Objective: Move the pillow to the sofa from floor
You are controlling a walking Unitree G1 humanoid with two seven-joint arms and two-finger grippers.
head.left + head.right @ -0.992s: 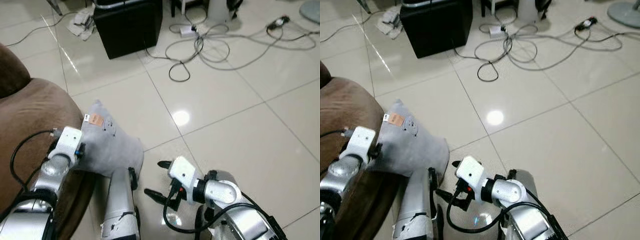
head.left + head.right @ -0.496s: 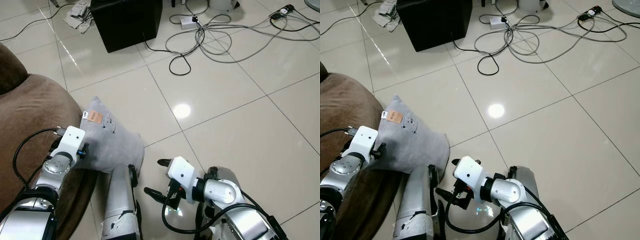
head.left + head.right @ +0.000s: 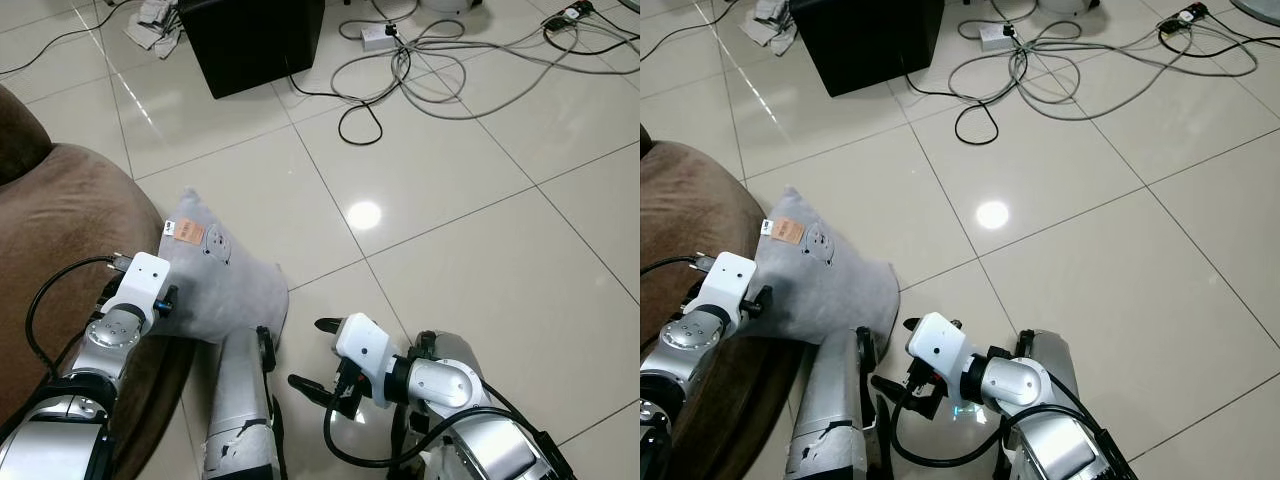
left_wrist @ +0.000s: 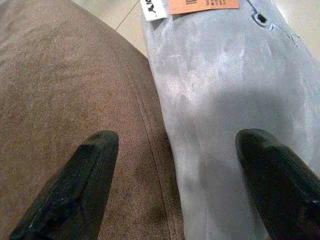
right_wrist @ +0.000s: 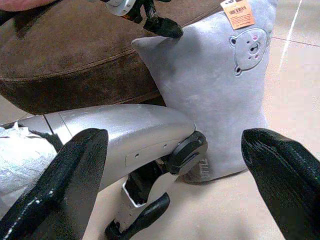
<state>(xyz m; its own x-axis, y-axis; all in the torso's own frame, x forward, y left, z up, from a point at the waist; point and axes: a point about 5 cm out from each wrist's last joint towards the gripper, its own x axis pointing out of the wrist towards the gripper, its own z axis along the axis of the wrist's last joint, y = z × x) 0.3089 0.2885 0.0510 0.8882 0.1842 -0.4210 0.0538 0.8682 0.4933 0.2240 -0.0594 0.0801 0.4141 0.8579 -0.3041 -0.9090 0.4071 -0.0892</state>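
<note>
Pillow [image 3: 222,285] leans against sofa [image 3: 60,250], bottom on floor [image 3: 480,200]. Left gripper [image 4: 175,185] fingers spread over sofa-pillow seam, grasping nothing. Right gripper [image 3: 312,355] fingers released.

Black box [image 3: 255,45], tangled cables [image 3: 430,70], crumpled cloth [image 3: 155,22]

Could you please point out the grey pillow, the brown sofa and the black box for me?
grey pillow [image 3: 225,285]: left eye view, middle of its grey face.
brown sofa [image 3: 60,230]: left eye view, top of the cushioned seat edge.
black box [image 3: 262,45]: left eye view, its front side.
</note>
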